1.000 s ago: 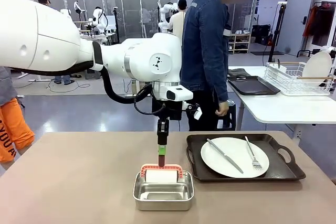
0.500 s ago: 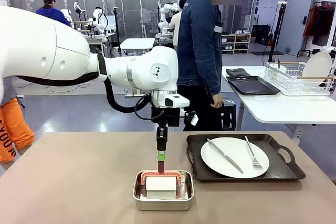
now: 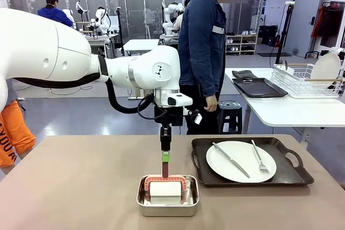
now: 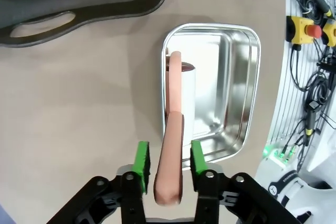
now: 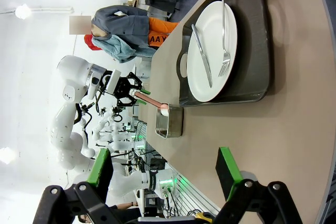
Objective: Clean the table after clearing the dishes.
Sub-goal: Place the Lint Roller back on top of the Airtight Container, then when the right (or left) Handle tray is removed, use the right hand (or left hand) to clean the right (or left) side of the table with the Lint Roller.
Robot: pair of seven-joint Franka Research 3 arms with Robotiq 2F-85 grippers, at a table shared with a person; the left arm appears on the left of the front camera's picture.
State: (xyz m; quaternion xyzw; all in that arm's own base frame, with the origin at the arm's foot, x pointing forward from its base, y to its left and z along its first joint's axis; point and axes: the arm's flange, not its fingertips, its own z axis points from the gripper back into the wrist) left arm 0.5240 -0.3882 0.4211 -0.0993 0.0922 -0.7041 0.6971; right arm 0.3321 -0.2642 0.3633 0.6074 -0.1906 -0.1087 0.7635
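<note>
Since a second ago the roller (image 3: pixel 165 188) has sunk from the rim of the steel pan (image 3: pixel 191 202) down inside it, and my left tool (image 4: pixel 169 158) has let go: its pads now stand open either side of the pink handle (image 4: pixel 170 171) with a sliver of gap. To finish well, I judge I should lift straight up along the handle so it doesn't tip. My right tool (image 5: pixel 164 156) hangs wide open, empty. The handle stands nearly upright; the roll lies left-right. On the table (image 3: pixel 81 187), just right of the pan, the tray (image 3: pixel 291 175) runs lengthwise left-right, still carrying a plate (image 3: pixel 237 168). On it lie the knife (image 3: pixel 230 160), slanting toward my right, and the fork (image 3: pixel 259 160), tines toward me.
</note>
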